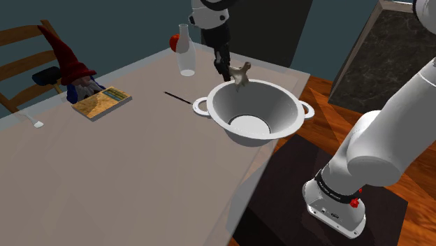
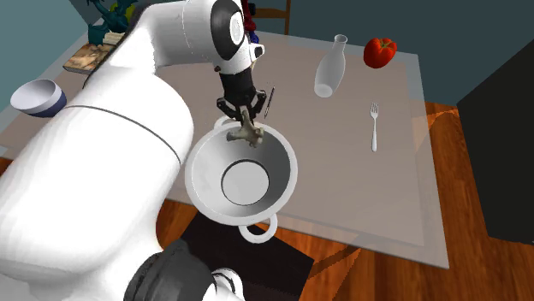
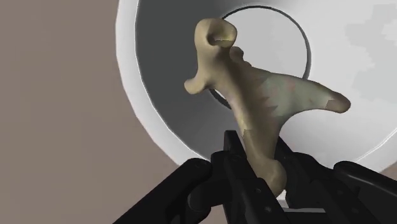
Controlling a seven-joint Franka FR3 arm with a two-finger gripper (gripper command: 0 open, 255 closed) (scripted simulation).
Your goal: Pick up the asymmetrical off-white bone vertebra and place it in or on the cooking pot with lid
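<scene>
**Shoulder view:** The black hand (image 1: 229, 74) hangs over the far rim of the white two-handled pot (image 1: 283, 115) on the desk (image 1: 105, 182). It is clamped on the off-white bone vertebra (image 1: 243, 75), which juts just past its fingertips above the bowl.

**Second exterior view:** The vertebra (image 2: 247, 132) sits directly below the hand (image 2: 242, 111), over the pot's rim rather than its centre.

**Wrist view:** Both fingers pinch the bone's narrow stem, with the pot's flat bottom beyond. A clean release likely calls for moving inward over the centre and lowering before opening. The pot stands open, and no writing or brand can be read.
</scene>
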